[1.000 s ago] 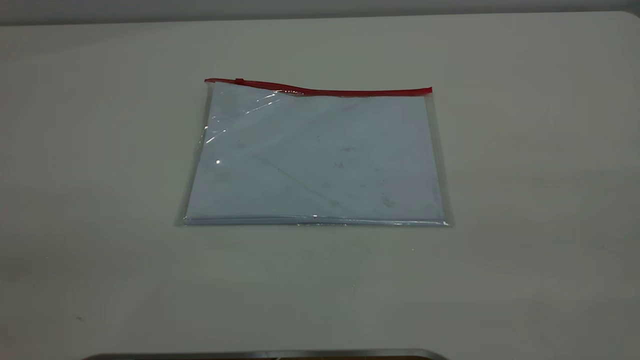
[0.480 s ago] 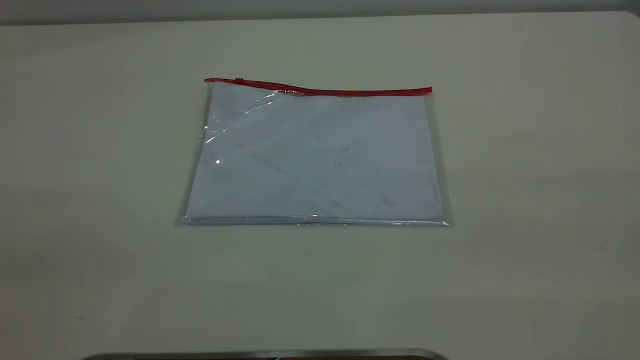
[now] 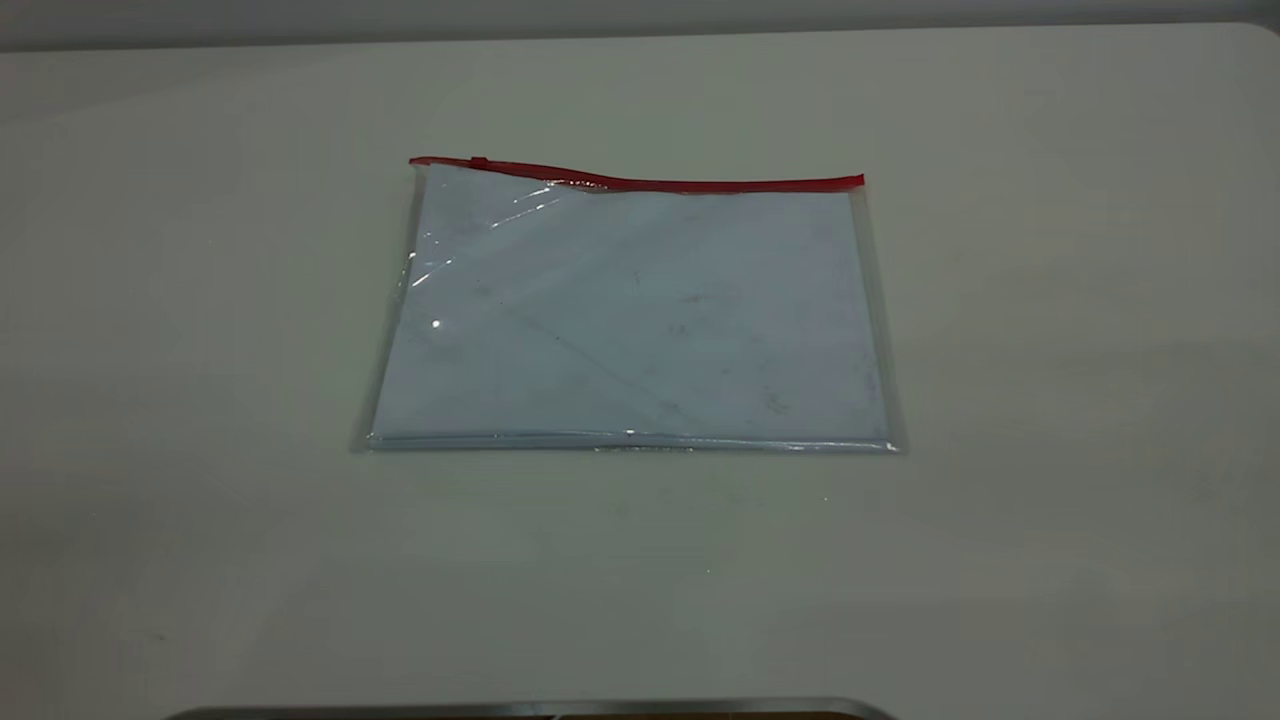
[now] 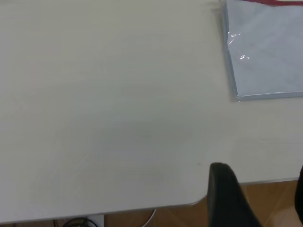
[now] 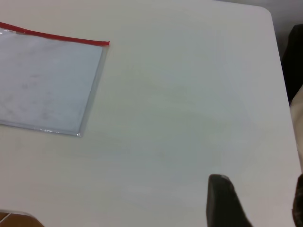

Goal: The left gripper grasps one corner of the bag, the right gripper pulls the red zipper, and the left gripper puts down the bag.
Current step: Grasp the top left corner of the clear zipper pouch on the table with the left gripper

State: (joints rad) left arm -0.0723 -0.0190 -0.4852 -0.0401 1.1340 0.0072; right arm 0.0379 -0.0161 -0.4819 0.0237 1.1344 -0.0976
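Note:
The bag (image 3: 630, 310) lies flat in the middle of the white table, clear plastic over white paper. The red zipper (image 3: 640, 182) edges its far long side, with the small slider tab (image 3: 479, 162) near the far left corner. Neither gripper shows in the exterior view. In the left wrist view my left gripper (image 4: 262, 191) hangs open over the table's near edge, well away from the bag (image 4: 270, 52). In the right wrist view my right gripper (image 5: 259, 196) is open over bare table, far from the bag (image 5: 47, 85) and the red zipper (image 5: 57, 37). Nothing sits between either pair of fingers.
The white table (image 3: 1050, 350) spreads wide on every side of the bag. A metal strip (image 3: 530, 708) runs along the near edge. A rounded table corner (image 4: 196, 203) with brown floor beyond it lies by the left gripper. A dark object (image 5: 293, 56) stands past the table's right edge.

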